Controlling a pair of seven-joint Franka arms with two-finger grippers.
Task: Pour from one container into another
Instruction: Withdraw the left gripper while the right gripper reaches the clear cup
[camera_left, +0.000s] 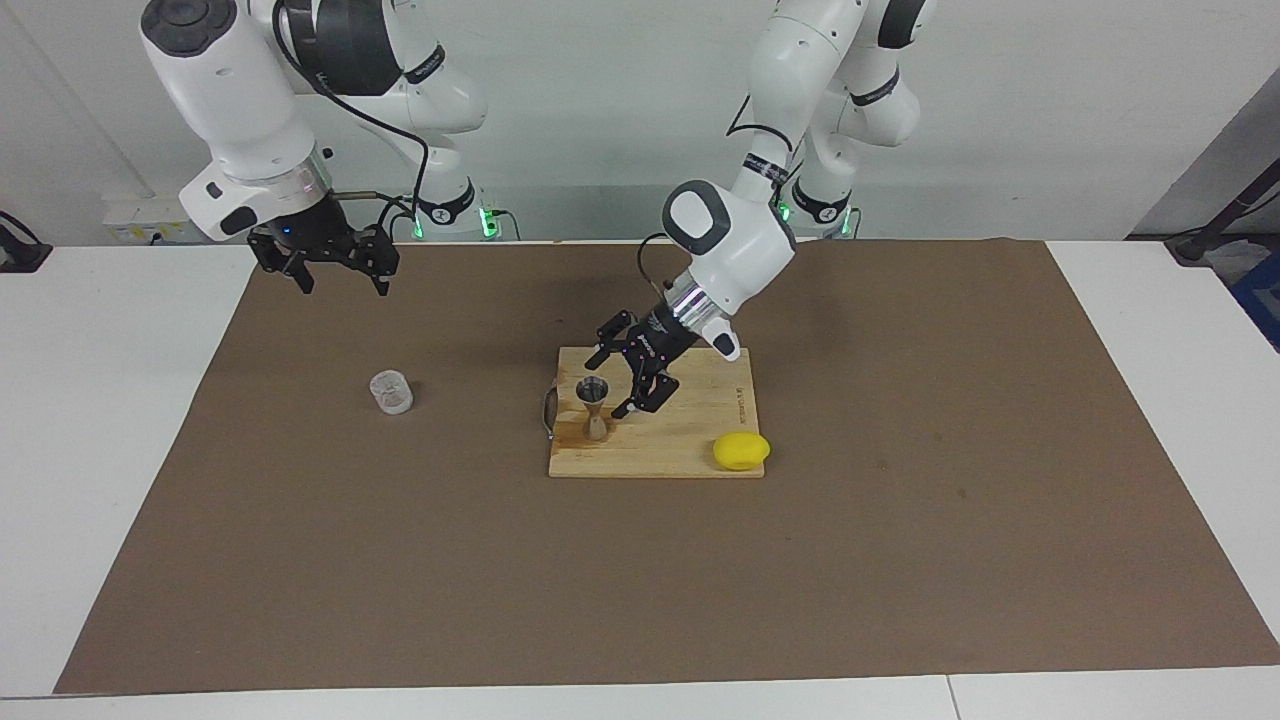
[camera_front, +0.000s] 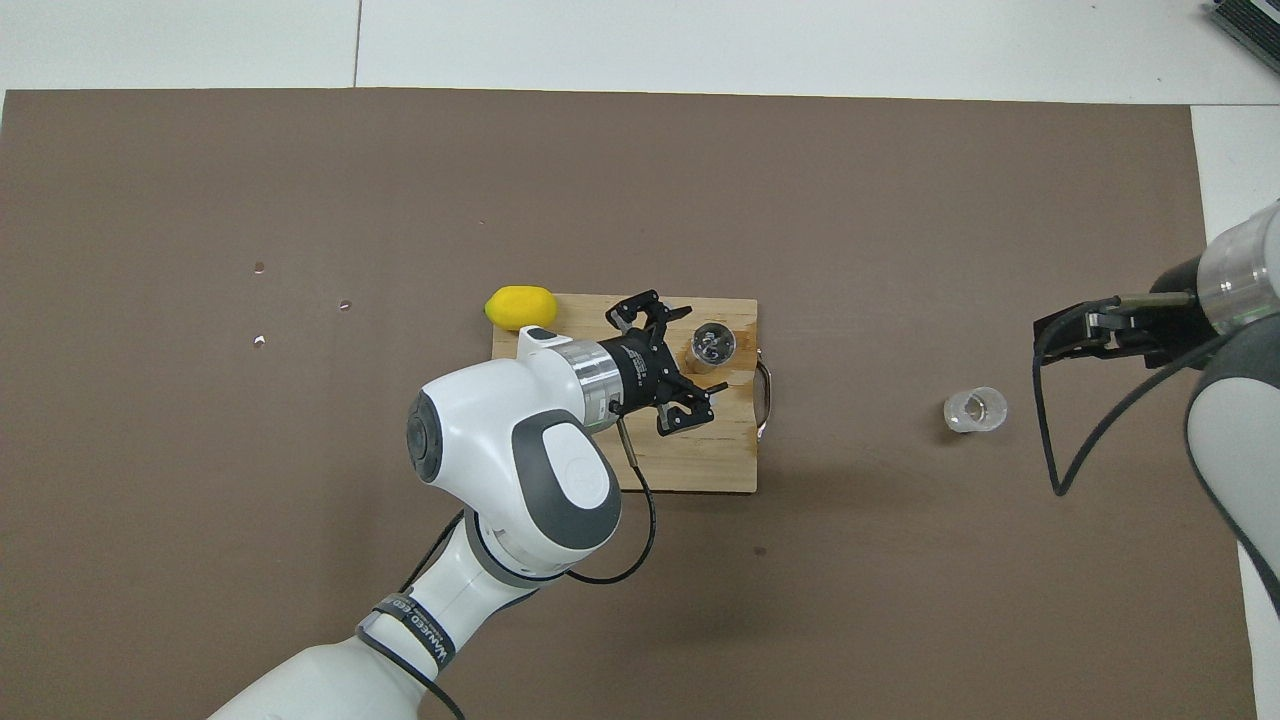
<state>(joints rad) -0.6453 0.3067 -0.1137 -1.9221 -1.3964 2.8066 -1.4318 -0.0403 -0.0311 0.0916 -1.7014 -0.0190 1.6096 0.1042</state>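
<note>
The steel hourglass jigger stands upright on a wooden cutting board, near the board's edge toward the right arm's end. My left gripper is open and low over the board, right beside the jigger, with its fingertips to either side and no visible contact. In the overhead view the jigger sits just past the left gripper. The clear textured glass cup stands upright on the brown mat toward the right arm's end, also seen from overhead. My right gripper is open and empty, raised over the mat, and the arm waits.
A yellow lemon lies at the board's corner farthest from the robots, toward the left arm's end, also seen from overhead. The board has a metal handle on its edge toward the glass. A brown mat covers the white table.
</note>
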